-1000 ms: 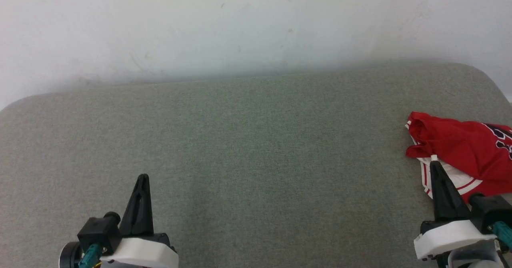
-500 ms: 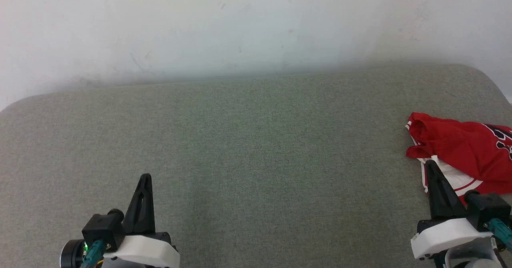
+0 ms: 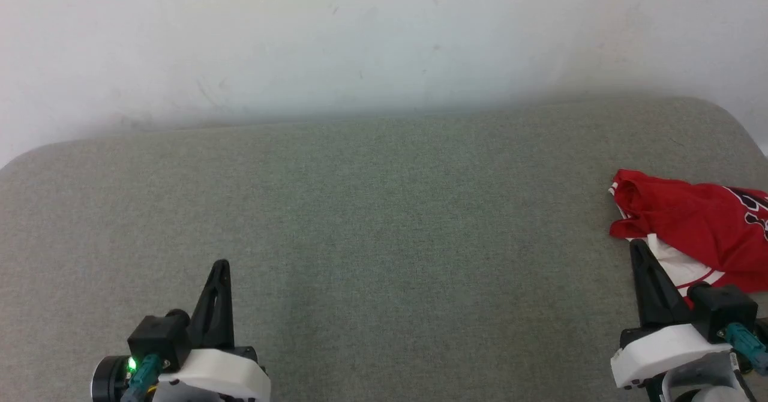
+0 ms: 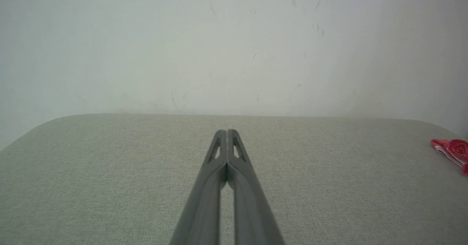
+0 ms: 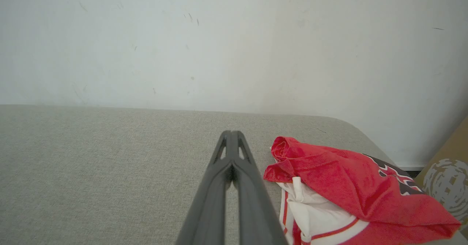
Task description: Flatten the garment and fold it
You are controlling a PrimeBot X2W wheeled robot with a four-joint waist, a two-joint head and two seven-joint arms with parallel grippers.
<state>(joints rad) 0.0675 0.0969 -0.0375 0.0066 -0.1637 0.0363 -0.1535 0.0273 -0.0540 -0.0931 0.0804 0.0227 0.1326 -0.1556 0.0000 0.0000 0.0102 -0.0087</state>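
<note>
Crumpled red-and-white jersey shirt (image 5: 329,172) on grey fabric surface (image 3: 384,222), just beside right gripper (image 5: 231,132). Fingers pressed together, empty; same for left gripper (image 4: 227,131).

Lit brightly and evenly, soft throughout. Dimmed by a hazy shadow band low on the wall (image 3: 384,42), just above the surface (image 3: 384,210), darkest toward the right. Blurred close to the lens along the left end effector (image 4: 227,131) and the right end effector (image 5: 231,132), sharper toward their tips.

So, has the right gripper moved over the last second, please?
Yes: the right gripper has drifted slightly left, away from the garment, which has stayed put on the grey surface.
</note>
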